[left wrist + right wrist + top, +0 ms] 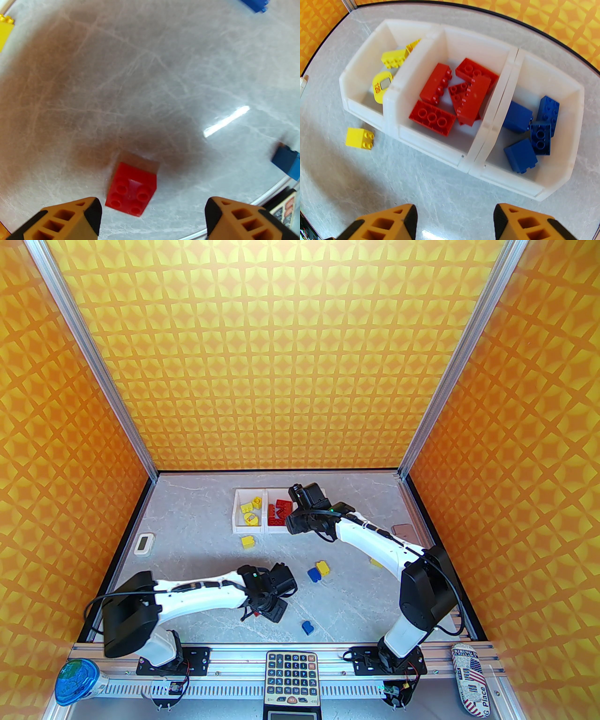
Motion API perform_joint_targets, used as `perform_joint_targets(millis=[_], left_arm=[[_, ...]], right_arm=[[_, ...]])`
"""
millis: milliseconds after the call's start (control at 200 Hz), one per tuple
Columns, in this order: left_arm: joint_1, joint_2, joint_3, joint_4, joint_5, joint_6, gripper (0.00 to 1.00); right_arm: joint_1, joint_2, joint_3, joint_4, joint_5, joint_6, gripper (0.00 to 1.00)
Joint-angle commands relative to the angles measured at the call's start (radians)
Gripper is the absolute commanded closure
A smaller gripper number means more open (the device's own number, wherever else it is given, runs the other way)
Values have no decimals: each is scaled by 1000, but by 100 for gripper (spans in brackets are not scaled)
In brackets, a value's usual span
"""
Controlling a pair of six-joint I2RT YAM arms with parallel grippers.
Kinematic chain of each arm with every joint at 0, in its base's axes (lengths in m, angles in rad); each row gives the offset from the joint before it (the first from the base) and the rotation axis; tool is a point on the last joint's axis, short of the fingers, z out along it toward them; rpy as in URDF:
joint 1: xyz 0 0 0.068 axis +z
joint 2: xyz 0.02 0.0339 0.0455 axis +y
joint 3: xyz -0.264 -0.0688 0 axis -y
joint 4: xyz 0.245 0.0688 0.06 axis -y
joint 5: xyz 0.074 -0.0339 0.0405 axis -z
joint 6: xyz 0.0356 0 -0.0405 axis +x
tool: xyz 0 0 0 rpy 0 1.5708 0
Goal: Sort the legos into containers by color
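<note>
- Top view: three white plastic containers [265, 514] are joined in a left-right row, far middle of the gray marbled desk [197, 521]. The right bin is hidden under the right arm [375, 540].
- Six loose legos [313, 574] on the desk: three yellow, two blue, and one red sliver under the end of the left arm [201, 594].
- One white screen device [144, 543] at left, one calculator [290, 673] on the near rail.
- Left wrist view: left claw [153, 209] has its fingers apart and grips nothing.
- One red 2x2 lego [131, 187] sits on the desk just beyond the tips, touching neither. It is square and glossy, studs up, turned corner-on.
- Two blue legos at the right side, one yellow at the left edge.
- Right wrist view: right claw [454, 218] is apart and empty, above bare desk on the near side of the containers.
- Left bin: three yellow pieces, one rounded with a gray square face.
- Middle bin: five red, mostly long bricks at mixed angles.
- Right bin: four blue blocks.
- One yellow 2x2 lego [359, 138] lies on its side just beside the left bin.
</note>
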Motion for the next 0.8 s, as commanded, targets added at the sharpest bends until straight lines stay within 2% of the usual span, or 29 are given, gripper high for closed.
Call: perform_joint_targets(millis=[0, 115, 265, 795], left_arm=[[0, 20, 13, -31, 12, 11, 24], [2, 32, 5, -31, 14, 12, 27], [2, 43, -3, -20, 20, 15, 39], [54, 43, -69, 21, 21, -14, 43]], right_arm=[[-4, -44, -15, 24, 20, 18, 41], [-4, -49, -19, 21, 28, 17, 41], [-4, -50, -20, 18, 31, 18, 41], [-6, -69, -36, 9, 42, 18, 41]])
